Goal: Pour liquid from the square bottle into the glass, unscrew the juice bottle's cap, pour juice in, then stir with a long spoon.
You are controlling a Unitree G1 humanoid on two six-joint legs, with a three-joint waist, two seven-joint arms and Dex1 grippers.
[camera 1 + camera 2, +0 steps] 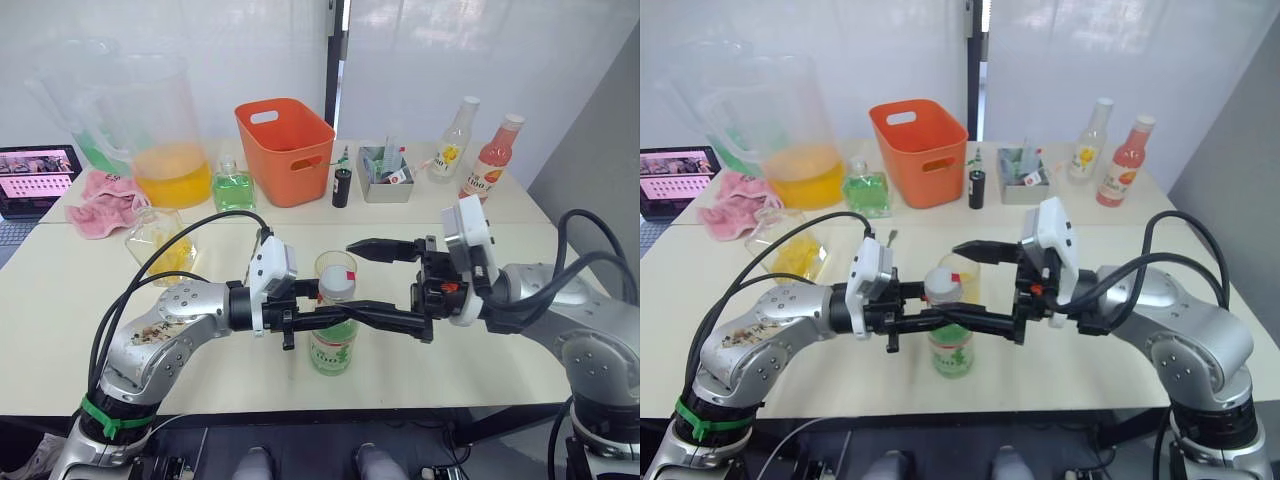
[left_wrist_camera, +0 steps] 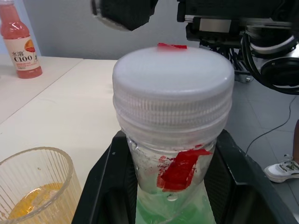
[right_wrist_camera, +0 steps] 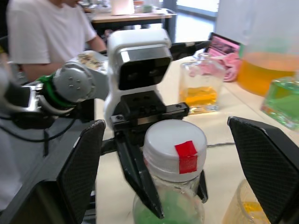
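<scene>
Juice bottle (image 1: 333, 345) upright at near table edge, white cap (image 2: 173, 86) on, red tape on top. Left gripper (image 2: 173, 186) pinches bottle neck just under cap. Right gripper (image 3: 175, 154) spread wide, fingers flanking cap, apart from it. Glass (image 1: 336, 267) just behind bottle, little yellow liquid (image 2: 32, 200) inside. Square bottle (image 1: 160, 245) farther left.

— Where's the juice bottle (image 1: 333, 345)?
— Low centre of the head view, upright, green-and-white label, white cap (image 2: 173, 79) still on, bearing red tape.
— And the glass (image 1: 336, 266)?
— Just behind it, ribbed, holding a little yellow liquid (image 2: 32, 201).
— The square bottle (image 1: 160, 244)?
— Left of middle, upright, yellow inside.
</scene>
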